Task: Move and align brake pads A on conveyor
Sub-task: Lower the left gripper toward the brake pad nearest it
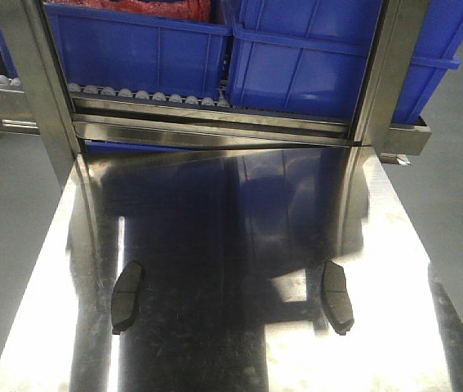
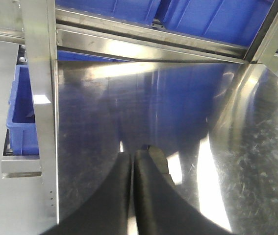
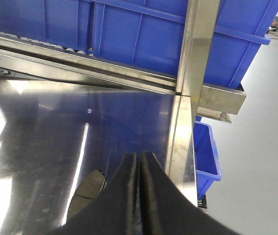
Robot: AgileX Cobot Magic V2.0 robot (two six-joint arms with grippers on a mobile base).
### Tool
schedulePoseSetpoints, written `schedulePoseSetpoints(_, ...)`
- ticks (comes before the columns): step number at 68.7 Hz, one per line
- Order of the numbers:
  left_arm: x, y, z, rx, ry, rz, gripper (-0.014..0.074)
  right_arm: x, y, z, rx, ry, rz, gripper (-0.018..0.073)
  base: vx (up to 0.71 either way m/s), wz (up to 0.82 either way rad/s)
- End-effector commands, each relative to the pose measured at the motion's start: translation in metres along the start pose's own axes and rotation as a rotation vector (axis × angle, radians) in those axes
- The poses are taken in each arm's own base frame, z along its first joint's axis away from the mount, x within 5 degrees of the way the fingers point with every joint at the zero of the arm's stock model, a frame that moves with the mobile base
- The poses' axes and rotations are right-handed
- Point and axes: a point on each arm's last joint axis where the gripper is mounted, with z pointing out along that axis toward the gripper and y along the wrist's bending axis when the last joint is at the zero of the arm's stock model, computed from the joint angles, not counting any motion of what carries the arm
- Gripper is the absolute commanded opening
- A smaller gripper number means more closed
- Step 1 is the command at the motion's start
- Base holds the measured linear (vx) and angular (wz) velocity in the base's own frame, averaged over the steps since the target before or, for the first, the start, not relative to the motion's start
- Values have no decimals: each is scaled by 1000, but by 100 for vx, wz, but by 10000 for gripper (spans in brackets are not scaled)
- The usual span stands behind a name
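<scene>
Two brake pads A lie on the shiny steel table (image 1: 231, 245): one near the left side (image 1: 126, 296), one near the right (image 1: 336, 296). Both are dark, oblong and grooved across the middle. No arm shows in the front view. In the left wrist view my left gripper (image 2: 133, 155) is shut with nothing between its fingers, and a pad (image 2: 159, 161) peeks out just behind its right finger. My right gripper (image 3: 139, 155) is also shut and empty, with a pad (image 3: 87, 188) lying on the table just to its left. The conveyor is behind the table's far edge.
Blue plastic bins (image 1: 313, 57) sit on a roller rack (image 1: 149, 96) behind the table's far edge. Steel uprights (image 1: 39, 82) stand at both far corners. Another blue bin (image 3: 206, 156) sits lower, beside the table's right edge.
</scene>
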Motion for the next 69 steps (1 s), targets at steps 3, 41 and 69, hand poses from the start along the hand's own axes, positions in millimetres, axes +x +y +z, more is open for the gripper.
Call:
schedulePoseSetpoints(3, -16, -5, -3, 41, -107, 8, -6, -15, 0, -3, 0, -97, -20, -3, 0, 0)
schedulePoseSetpoints(41, -18, -6, -2, 52, -130, 10, 413, -15, 0, -3, 0, -97, -20, -3, 0, 0)
schedulePoseSetpoints(69, -22, -8, 14, 29, -24, -9, 697, -15, 0, -3, 0, -97, -20, -3, 0, 0)
